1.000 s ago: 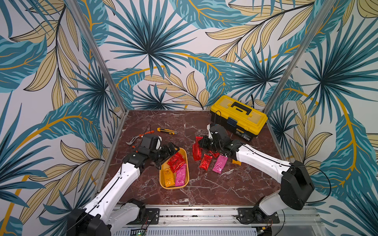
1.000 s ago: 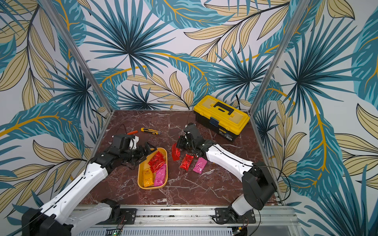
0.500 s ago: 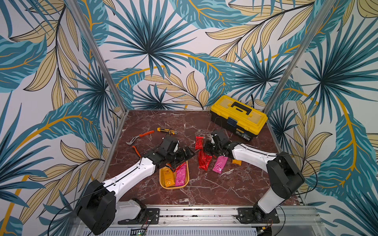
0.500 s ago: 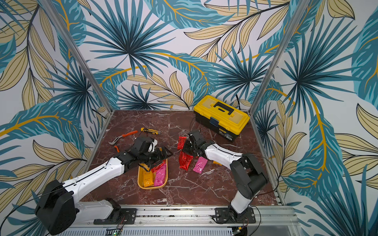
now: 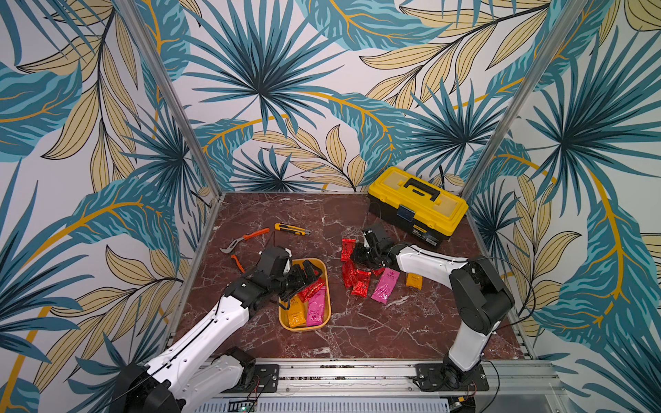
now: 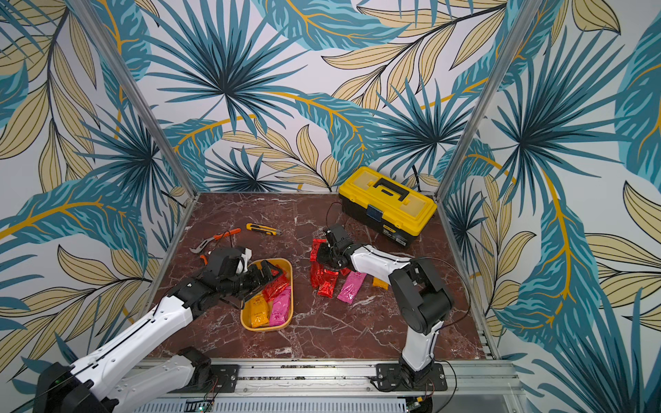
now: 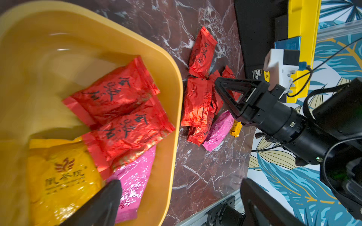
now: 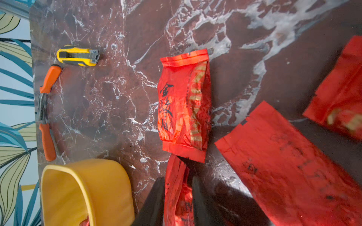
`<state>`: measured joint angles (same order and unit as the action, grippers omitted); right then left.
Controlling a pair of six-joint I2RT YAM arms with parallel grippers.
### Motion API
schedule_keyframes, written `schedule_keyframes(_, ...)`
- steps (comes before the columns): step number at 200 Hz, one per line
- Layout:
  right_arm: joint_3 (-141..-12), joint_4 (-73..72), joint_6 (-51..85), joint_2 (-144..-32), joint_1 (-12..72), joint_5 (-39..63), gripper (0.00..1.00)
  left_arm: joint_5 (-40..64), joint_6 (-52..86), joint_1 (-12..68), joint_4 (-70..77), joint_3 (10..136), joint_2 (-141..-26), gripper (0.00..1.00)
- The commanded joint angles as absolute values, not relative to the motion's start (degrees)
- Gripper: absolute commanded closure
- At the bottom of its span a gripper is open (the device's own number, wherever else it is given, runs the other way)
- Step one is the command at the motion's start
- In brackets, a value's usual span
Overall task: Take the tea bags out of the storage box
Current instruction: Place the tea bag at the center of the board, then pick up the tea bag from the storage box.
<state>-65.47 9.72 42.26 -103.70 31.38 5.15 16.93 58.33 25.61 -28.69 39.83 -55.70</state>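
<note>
The storage box (image 5: 304,328) is a shallow mustard tray at front centre, seen in both top views (image 6: 266,329). Red (image 7: 117,94), pink (image 7: 135,176) and orange (image 7: 58,176) tea bags lie in it. My left gripper (image 7: 180,187) is open over its right rim (image 7: 176,117), one finger above the pink bag and the other outside the tray. More tea bags lie right of the tray: red (image 5: 359,282), pink (image 5: 384,286), orange (image 5: 414,280). My right gripper (image 8: 178,178) sits low at that pile (image 5: 363,255), jaws narrowly apart, with a red tea bag (image 8: 176,199) on edge filling the gap.
A yellow-lidded black toolbox (image 5: 418,203) stands at the back right, close behind the right arm. A yellow utility knife (image 5: 291,229) and orange-handled pliers (image 5: 246,240) lie at the back left. Patterned walls close in three sides.
My left arm was already reaching in from the left and its open gripper still hangs over the tray. The right gripper has stayed at the pile, and its jaws have parted slightly.
</note>
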Motion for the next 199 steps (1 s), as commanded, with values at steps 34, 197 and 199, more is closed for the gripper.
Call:
schedule_keyframes(34, -67.6, 19.5, 37.2, -100.1, 31.2, -1.2, 0.55, 14.0, 55.0, 22.7, -35.8, 38.8, -49.2, 0.00)
schedule_keyframes(197, -91.7, 39.3, 23.2, -107.2, 44.4, 3.7, 0.59, 14.5, 50.6, 17.3, -43.4, 37.7, -43.6, 0.00)
schedule_keyframes(199, -92.0, 39.6, 23.0, -107.4, 44.4, 3.8, 0.58, 14.6, 50.5, 17.1, -43.4, 37.6, -43.5, 0.00)
